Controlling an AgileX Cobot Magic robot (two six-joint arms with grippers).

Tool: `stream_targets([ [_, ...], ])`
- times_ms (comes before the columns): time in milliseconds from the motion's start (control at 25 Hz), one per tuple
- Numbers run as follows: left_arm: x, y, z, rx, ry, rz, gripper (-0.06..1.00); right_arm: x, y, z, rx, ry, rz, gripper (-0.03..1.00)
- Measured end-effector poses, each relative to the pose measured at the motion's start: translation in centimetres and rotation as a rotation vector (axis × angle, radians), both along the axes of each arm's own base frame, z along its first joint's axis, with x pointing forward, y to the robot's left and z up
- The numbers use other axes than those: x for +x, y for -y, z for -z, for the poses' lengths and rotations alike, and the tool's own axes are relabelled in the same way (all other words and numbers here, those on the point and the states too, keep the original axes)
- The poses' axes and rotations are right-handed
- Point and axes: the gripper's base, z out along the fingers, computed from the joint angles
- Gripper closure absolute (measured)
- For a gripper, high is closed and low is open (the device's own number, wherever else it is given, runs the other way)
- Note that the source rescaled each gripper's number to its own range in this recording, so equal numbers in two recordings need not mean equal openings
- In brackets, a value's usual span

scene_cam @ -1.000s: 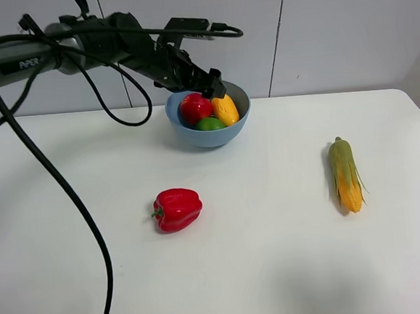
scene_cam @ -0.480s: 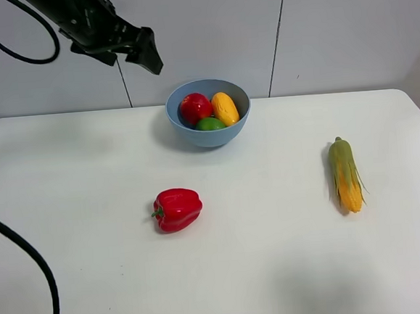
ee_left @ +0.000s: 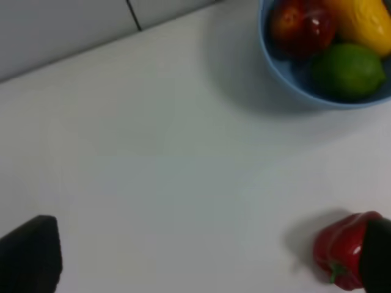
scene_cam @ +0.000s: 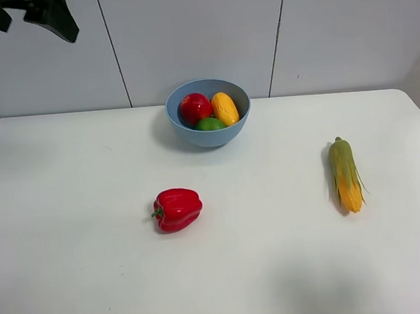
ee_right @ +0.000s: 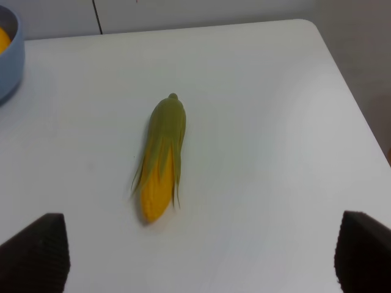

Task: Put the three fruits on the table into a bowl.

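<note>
The apple point(scene_cam: 195, 108), the mango point(scene_cam: 225, 108) and the lime point(scene_cam: 209, 123) all lie inside the light-blue bowl point(scene_cam: 210, 138), packed against one another, with the lime nearest the front wall. By this layout the task looks complete, so the remaining risks are small. The mango rides high, close to the bowl's rim, and a knock to the bowl could tip it out.

The bowl stands at the back of the bench point(scene_cam: 70, 233). The red bell pepper point(scene_cam: 177, 209) lies well in front of the bowl, and the corn cob point(scene_cam: 345, 175) lies well off to the bowl's right; neither belongs in it, and fetching either by mistake would spoil the result.

The left end effector point(scene_cam: 42, 11) hangs high, far to the left of the bowl, fingers spread wide and holding nothing. The right end effector point(ee_right: 198, 250) looks down on the corn with its fingers point(ee_right: 38, 251) wide apart and empty.
</note>
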Motion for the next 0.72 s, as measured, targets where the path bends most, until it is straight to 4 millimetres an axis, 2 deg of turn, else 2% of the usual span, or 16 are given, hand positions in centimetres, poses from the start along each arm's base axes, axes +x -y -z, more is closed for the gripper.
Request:
stream_targets([
  [120, -2.9, -1.2, -1.6, 0.001, 0.054, -0.008, -0.03, 0.0, 0.0, 0.0, 0.000, 0.000, 0.000, 0.33],
  [240, -6.3, -2.6, -1.6, -0.001, 0.065, -0.027, -0.03, 0.0, 0.0, 0.0, 0.000, 0.000, 0.000, 0.33],
  [360, -10.0, -4.1, -0.5, 0.001, 0.055, -0.057, -0.04, 0.0, 0.0, 0.0, 0.000, 0.000, 0.000, 0.33],
  [560, -17.0, -7.0, 3.6, -0.002, 0.026, -0.104, -0.04, 0.0, 0.0, 0.0, 0.000, 0.000, 0.000, 0.33],
  [720, -21.0, -8.8, 7.8, -0.039, 0.046, -0.169, -0.04, 0.0, 0.0, 0.0, 0.000, 0.000, 0.000, 0.33],
])
